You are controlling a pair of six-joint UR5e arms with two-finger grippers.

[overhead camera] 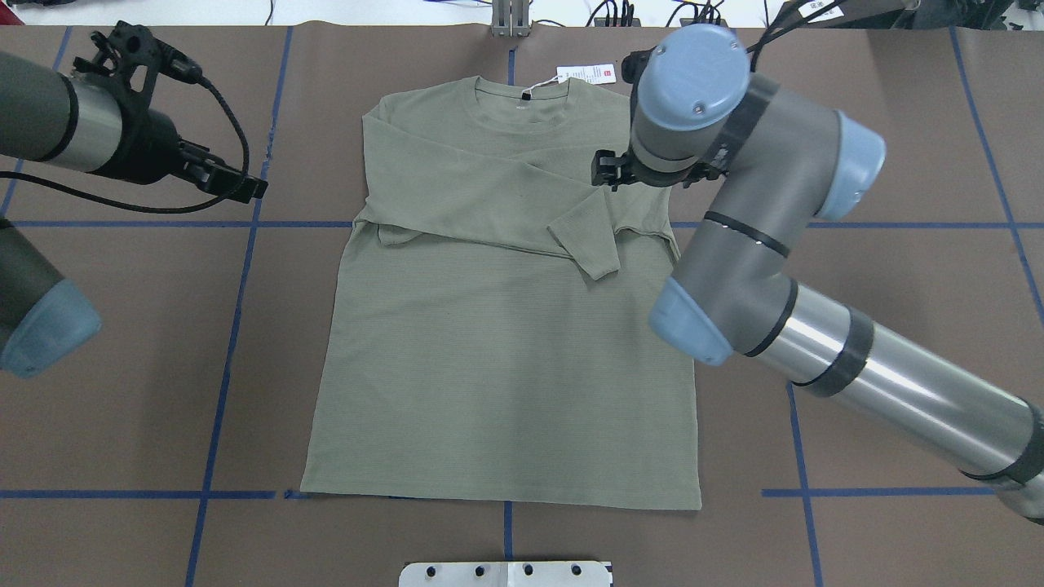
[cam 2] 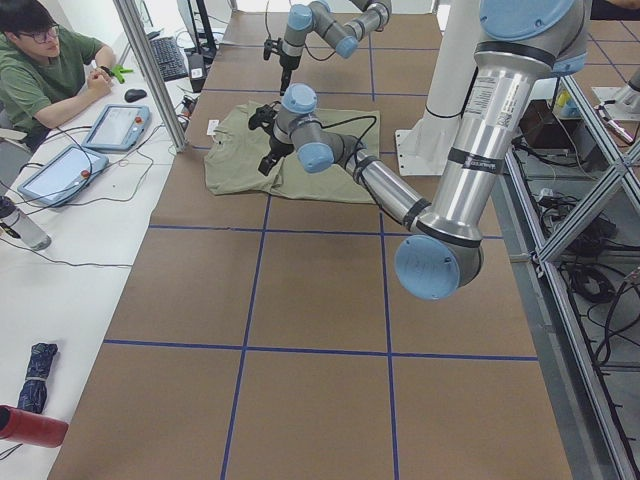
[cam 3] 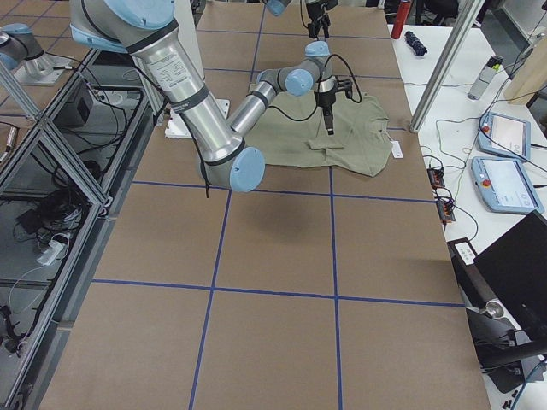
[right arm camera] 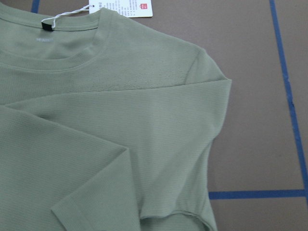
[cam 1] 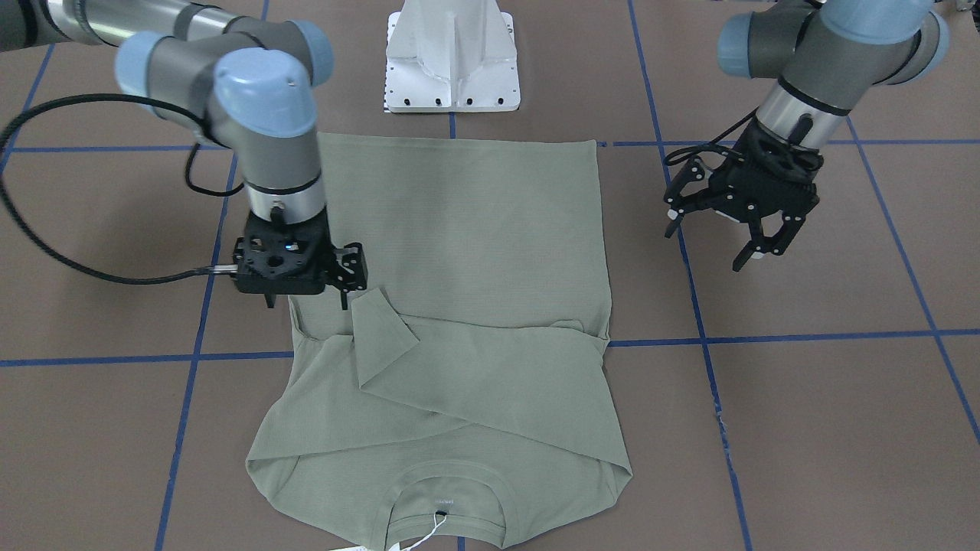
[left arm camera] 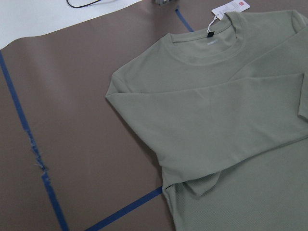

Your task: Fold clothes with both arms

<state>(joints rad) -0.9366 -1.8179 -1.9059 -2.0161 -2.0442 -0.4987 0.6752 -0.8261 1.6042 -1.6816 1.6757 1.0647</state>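
The sage-green shirt (overhead camera: 497, 359) lies flat on the brown table, collar (overhead camera: 522, 102) away from the robot base, with the white hang tag (overhead camera: 586, 73) beyond it. Both sleeves are folded across the chest, and one cuff (cam 1: 383, 337) lies on top near the shirt's side. My right gripper (cam 1: 306, 304) hovers well above that side edge, next to the cuff, open and holding nothing. The left gripper (cam 1: 708, 245) hangs open and empty above bare table, well clear of the shirt's other side. Neither wrist view shows any fingers.
The white pedestal base (cam 1: 452, 61) stands at the robot's edge of the table, close to the shirt's hem. Blue tape lines (overhead camera: 236, 326) cross the brown surface. A seated person (cam 2: 50, 70) and tablets (cam 2: 118, 125) are at a side table beyond the collar end.
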